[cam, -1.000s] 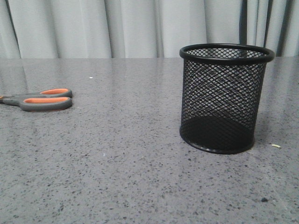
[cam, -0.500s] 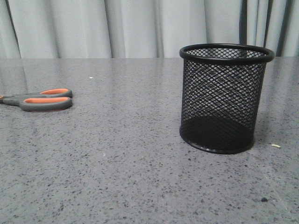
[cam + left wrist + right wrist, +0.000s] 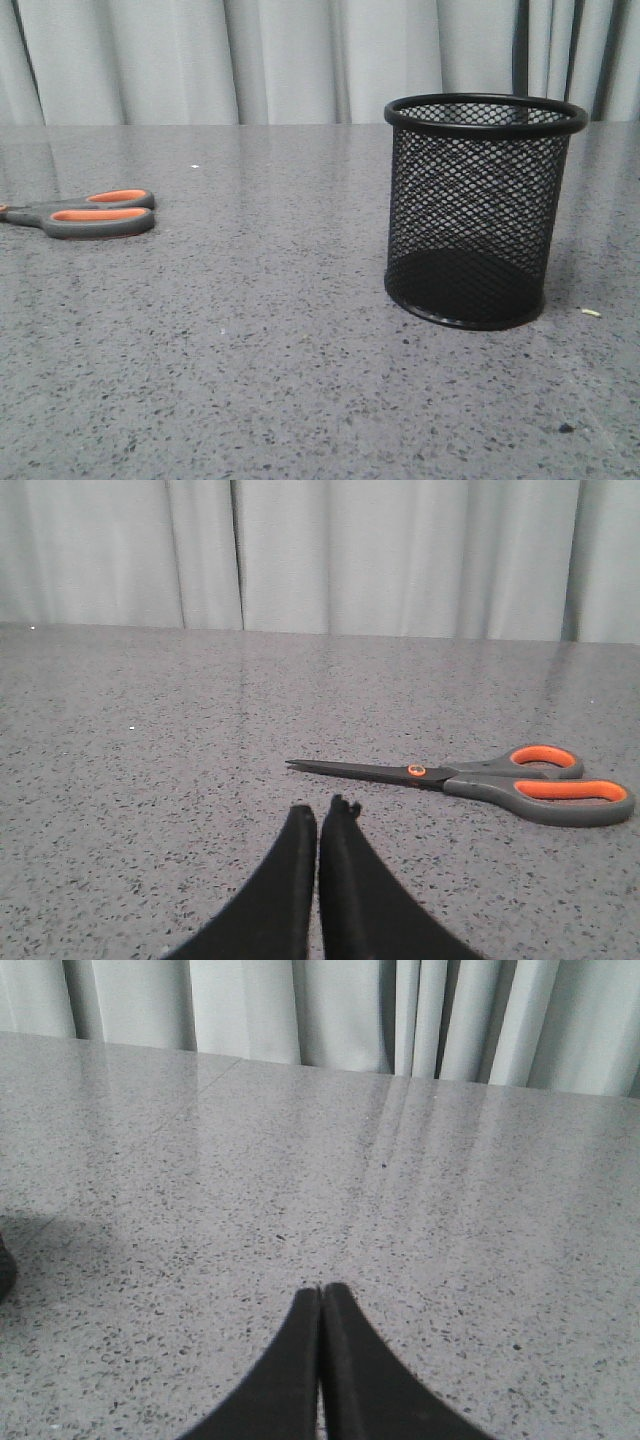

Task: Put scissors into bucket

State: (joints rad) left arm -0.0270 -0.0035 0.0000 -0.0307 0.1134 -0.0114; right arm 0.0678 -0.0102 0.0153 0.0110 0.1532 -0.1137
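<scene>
Across the front view nothing has shifted: the scissors (image 3: pixel 88 213) and the bucket (image 3: pixel 478 212) lie exactly where they did.

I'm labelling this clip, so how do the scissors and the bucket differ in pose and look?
The scissors lie flat on the table, while the bucket stands upright with its mouth open. The scissors have grey handles lined with orange and slim blades; the bucket is all black see-through mesh. Both rest on the same grey speckled table, well apart and untouched.

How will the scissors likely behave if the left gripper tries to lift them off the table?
The scissors lie flat and closed on the smooth table, so they may slide before lifting. They look rigid. The thick handle loops likely outweigh the slim blades, so a blade grasp could tilt.
</scene>
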